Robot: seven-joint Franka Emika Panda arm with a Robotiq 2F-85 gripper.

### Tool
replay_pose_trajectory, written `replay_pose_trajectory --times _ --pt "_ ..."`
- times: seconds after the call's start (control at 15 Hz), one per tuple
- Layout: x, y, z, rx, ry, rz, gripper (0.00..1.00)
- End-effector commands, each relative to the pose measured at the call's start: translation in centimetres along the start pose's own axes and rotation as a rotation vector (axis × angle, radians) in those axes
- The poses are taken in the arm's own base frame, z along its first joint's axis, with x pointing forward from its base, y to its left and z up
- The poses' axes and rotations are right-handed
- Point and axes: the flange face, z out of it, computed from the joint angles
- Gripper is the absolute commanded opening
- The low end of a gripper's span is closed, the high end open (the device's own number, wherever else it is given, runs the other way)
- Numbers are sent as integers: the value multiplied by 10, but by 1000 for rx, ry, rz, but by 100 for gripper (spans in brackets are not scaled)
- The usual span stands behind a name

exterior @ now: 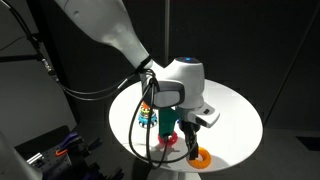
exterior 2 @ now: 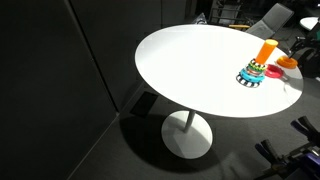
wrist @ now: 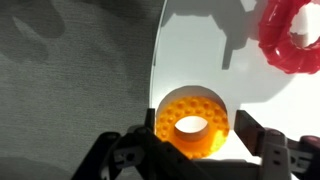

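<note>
Looking down through the wrist view, you have the gripper (wrist: 195,135) with its jaws standing wide, one dark finger (wrist: 128,152) on each side of the orange ring (wrist: 193,125). The ring lies flat on the white table (wrist: 200,50), hole facing up, its surface dotted with small bumps. It sits right between your fingers. A thin gap seems to show on either side, though you cannot tell for sure whether a pad brushes it. It rests close to the table's curved edge, with the grey floor (wrist: 70,60) beyond that edge.

Farther out on the tabletop, well apart from the orange ring, lies a red ring (wrist: 290,35), also flat and cut off by the corner of the frame.

In an exterior view your gripper (exterior: 190,138) points down near the rim of the round table, with the orange ring (exterior: 201,156) just below it. Behind the wrist stands a stacking toy (exterior: 148,116) of coloured rings.

In an exterior view from across the table, that toy (exterior 2: 252,73) stands on the right part of the tabletop with an orange post (exterior 2: 265,49) rising above its stacked rings. The table rests on a single pedestal (exterior 2: 187,125).
</note>
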Motion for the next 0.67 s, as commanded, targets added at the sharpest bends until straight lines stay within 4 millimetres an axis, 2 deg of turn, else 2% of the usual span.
replay_pose_trajectory --times 0.0,0.33,0.6 --pt "6 11 2 -29 -12 39 100" --pt "11 27 13 -52 -5 77 100" --pt "14 32 20 -49 0 84 100"
